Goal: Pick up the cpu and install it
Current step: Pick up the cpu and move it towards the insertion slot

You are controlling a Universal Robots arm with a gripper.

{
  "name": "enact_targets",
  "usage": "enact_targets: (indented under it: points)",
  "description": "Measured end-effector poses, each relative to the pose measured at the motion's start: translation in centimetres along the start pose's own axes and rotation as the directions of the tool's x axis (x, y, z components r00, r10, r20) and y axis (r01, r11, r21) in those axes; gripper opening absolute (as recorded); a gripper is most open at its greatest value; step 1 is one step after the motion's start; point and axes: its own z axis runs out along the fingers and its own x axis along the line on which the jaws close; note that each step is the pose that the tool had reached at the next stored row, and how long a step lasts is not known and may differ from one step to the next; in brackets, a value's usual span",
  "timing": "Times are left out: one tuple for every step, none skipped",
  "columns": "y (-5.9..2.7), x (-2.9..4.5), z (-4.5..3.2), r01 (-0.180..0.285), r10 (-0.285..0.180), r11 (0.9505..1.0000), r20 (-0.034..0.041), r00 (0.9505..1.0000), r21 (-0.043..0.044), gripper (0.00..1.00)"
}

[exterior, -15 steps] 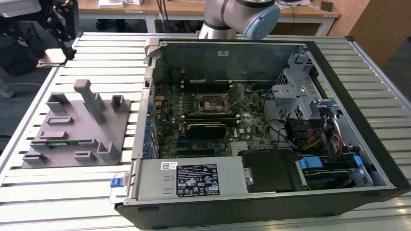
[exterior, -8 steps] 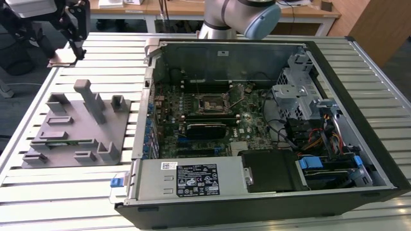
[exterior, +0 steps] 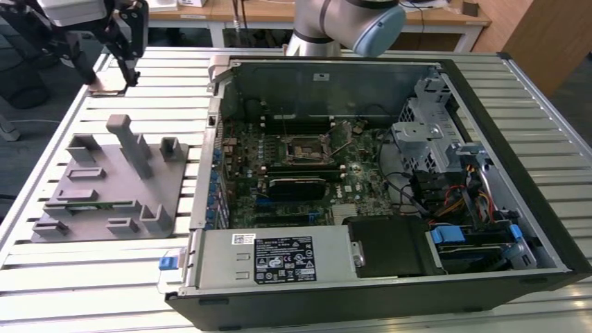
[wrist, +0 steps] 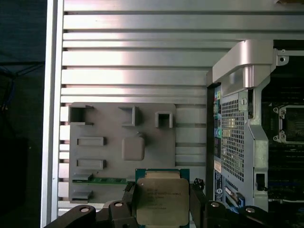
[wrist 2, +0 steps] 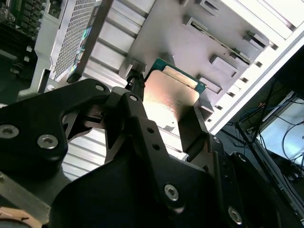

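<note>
The exterior view looks down on the desk [exterior: 176,83], fixture plate [exterior: 100,182] at frame left. Both wrist views sit close behind the claw [wrist: 162,191] and cpu [wrist: 161,204], sharing that plate: first straight down, second obliquely.

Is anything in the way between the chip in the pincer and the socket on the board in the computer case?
The pincer holds the chip outside the case. The case's side wall stands between it and the socket. Nothing visible covers the socket from above.
</note>
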Motion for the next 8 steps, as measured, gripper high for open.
enact_targets:
  points:
    - [0.00,-0.22,0.00,0.000,0.000,1.0000,0.0000,1.0000,0.0000,0.53]
    - [0.00,-0.40,-0.01,0.000,0.000,1.0000,0.0000,1.0000,0.0000,0.53]
    - [0.00,-0.54,-0.01,0.000,0.000,1.0000,0.0000,1.0000,0.0000,0.53]
    - [0.00,-0.70,0.00,0.000,0.000,1.0000,0.0001,1.0000,-0.0001,0.53]
    - [0.00,-0.87,0.00,0.000,0.000,1.0000,0.0001,1.0000,-0.0001,0.53]
    - [0.00,-1.04,-0.01,0.000,0.000,1.0000,0.0001,1.0000,0.0000,0.53]
    - [0.00,-1.17,-0.01,0.000,0.000,1.0000,0.0000,1.0000,0.0000,0.53]
    - [0.00,-1.30,-0.01,0.000,0.000,1.0000,0.0000,1.0000,0.0000,0.53]
